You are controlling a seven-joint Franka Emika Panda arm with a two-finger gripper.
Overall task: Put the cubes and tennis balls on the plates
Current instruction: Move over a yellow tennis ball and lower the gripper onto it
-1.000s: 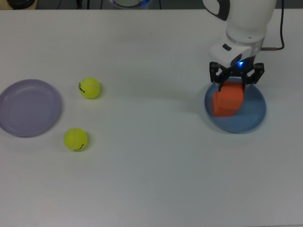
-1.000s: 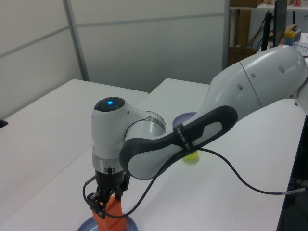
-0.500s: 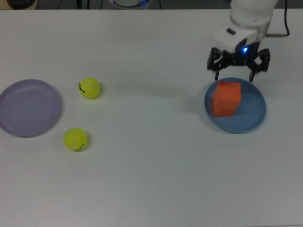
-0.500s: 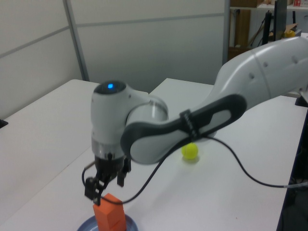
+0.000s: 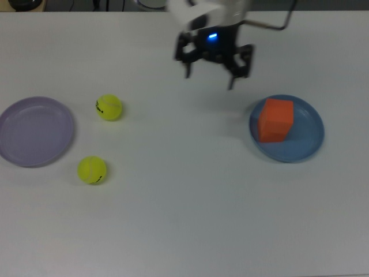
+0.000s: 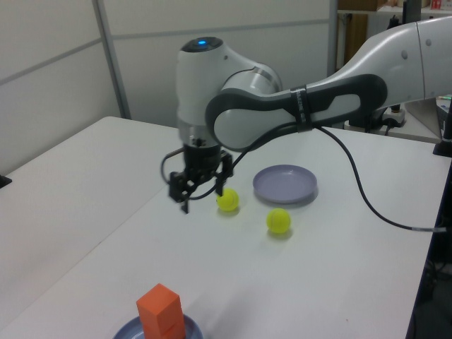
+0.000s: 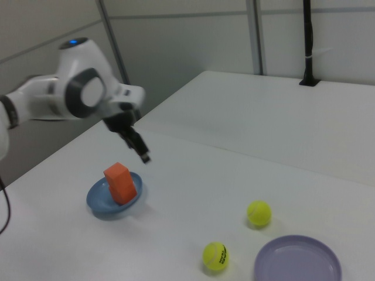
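Gone from above the blue plate [image 5: 300,147], the gripper [image 5: 211,69] now hangs at the top view's upper centre, fingers spread wide, holding nothing. Orange cubes [image 5: 275,119] stay stacked on that plate. Both tennis balls [image 5: 108,107] remain near the empty lavender plate [image 5: 34,131].

The gripper [image 5: 210,74] [image 6: 203,195] [image 7: 140,151] hangs in the air with its two fingers spread wide and nothing between them, pointing downward. Above it, the white wrist shows a lit blue light, the arm reaching back behind it.
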